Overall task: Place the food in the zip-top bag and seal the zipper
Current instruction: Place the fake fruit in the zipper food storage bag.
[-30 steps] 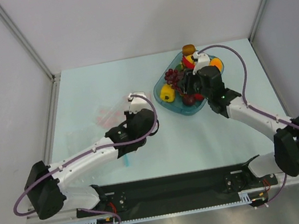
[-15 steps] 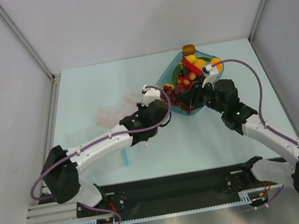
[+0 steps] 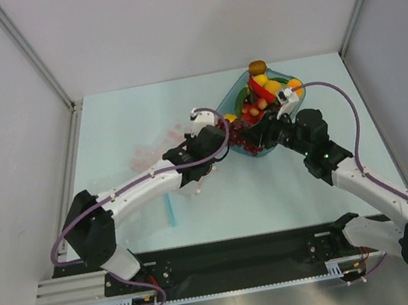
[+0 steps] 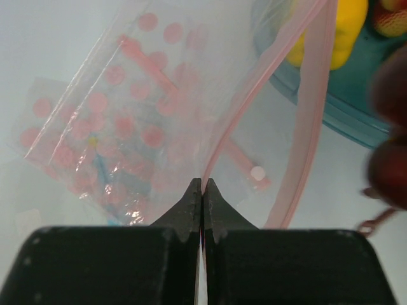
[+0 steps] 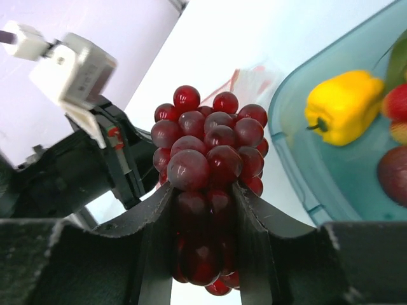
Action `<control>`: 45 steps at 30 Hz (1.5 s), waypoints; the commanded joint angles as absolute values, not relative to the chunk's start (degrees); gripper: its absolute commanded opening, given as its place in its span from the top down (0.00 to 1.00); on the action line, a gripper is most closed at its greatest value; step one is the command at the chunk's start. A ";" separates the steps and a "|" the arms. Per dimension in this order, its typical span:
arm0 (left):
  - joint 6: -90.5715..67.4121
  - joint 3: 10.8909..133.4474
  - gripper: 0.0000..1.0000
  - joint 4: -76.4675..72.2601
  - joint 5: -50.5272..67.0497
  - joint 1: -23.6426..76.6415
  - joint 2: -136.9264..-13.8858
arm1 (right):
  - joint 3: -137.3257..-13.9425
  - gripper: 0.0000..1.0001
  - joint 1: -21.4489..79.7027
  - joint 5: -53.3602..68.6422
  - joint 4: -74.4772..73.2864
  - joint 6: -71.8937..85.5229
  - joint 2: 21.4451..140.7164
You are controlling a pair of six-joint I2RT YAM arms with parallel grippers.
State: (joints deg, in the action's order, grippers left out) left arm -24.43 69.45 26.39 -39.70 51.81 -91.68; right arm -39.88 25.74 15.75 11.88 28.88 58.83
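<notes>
Both clamped: left gripper is pinching the bag's zipper, right gripper is holding grapes; mouth needs spreading wide before feeding them in.

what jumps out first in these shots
The dark red grape bunch fills the right wrist view, clamped in the right gripper beside the teal dish, which holds a yellow bell pepper. In the left wrist view the left gripper is shut on the pink zipper of the clear zip-top bag, and the zipper's two strips spread apart toward the dish.
</notes>
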 commanded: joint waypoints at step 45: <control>-15.82 56.34 1.00 5.10 -24.27 58.53 -75.32 | -45.00 0.79 30.06 36.39 28.99 50.00 83.58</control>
